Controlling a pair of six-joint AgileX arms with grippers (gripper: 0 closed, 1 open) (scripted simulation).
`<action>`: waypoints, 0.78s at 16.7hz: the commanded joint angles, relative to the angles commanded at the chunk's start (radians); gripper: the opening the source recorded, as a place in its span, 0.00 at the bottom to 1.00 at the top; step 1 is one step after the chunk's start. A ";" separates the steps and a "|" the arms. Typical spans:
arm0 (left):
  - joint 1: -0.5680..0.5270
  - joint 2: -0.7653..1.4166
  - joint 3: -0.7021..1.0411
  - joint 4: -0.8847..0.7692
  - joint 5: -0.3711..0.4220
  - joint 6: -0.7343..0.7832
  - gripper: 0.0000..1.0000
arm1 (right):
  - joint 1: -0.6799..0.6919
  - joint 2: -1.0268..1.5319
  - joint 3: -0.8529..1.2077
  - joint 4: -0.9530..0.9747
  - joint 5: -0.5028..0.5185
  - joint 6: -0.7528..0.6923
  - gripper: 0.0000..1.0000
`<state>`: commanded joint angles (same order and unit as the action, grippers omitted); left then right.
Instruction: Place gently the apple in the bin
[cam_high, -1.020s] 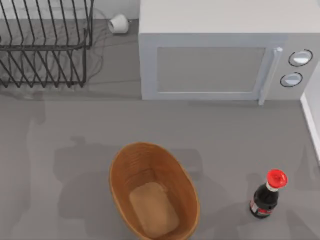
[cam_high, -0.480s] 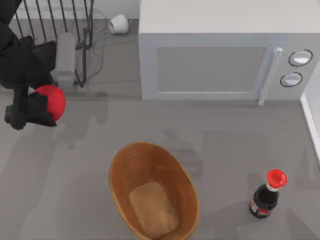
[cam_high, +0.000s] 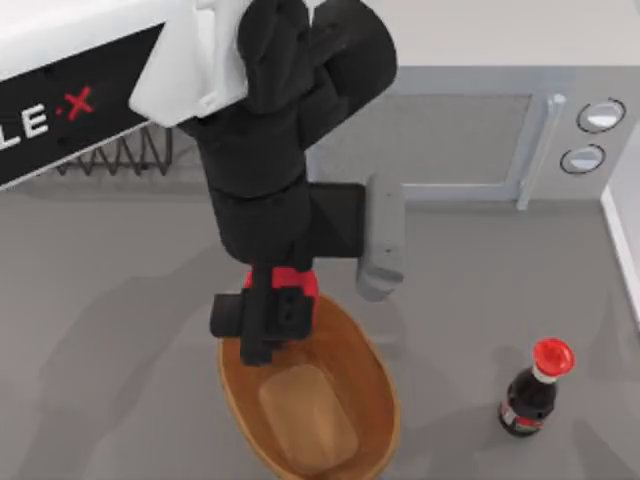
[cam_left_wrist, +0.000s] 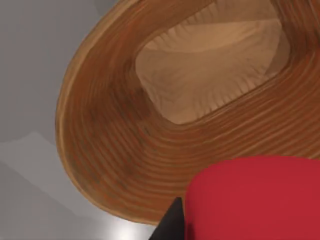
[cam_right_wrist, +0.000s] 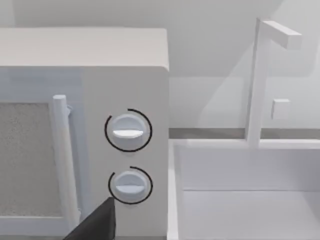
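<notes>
Left gripper (cam_high: 268, 312) is clamped on the apple (cam_high: 291, 283), hanging right over the wicker bin's (cam_high: 370, 362) far rim. The arm reaches in from the upper left, wrist pointing down. Grey table (cam_high: 480, 280), microwave (cam_high: 560, 130) behind, bottle (cam_high: 533, 390) off right.

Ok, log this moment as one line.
left claw: shut on apple, above far end of bin | apple: not yet released | right arm: parked by microwave
</notes>
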<state>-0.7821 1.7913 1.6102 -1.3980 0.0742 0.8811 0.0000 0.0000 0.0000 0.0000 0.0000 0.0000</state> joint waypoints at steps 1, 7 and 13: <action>-0.035 0.002 0.009 -0.007 -0.017 -0.032 0.00 | 0.000 0.000 0.000 0.000 0.000 0.000 1.00; -0.075 0.000 0.015 -0.011 -0.038 -0.071 0.00 | 0.000 0.000 0.000 0.000 0.000 0.000 1.00; -0.081 0.005 -0.121 0.146 -0.038 -0.072 0.00 | 0.000 0.000 0.000 0.000 0.000 0.000 1.00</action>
<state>-0.8631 1.7959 1.4896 -1.2522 0.0359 0.8094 0.0000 0.0000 0.0000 0.0000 0.0000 0.0000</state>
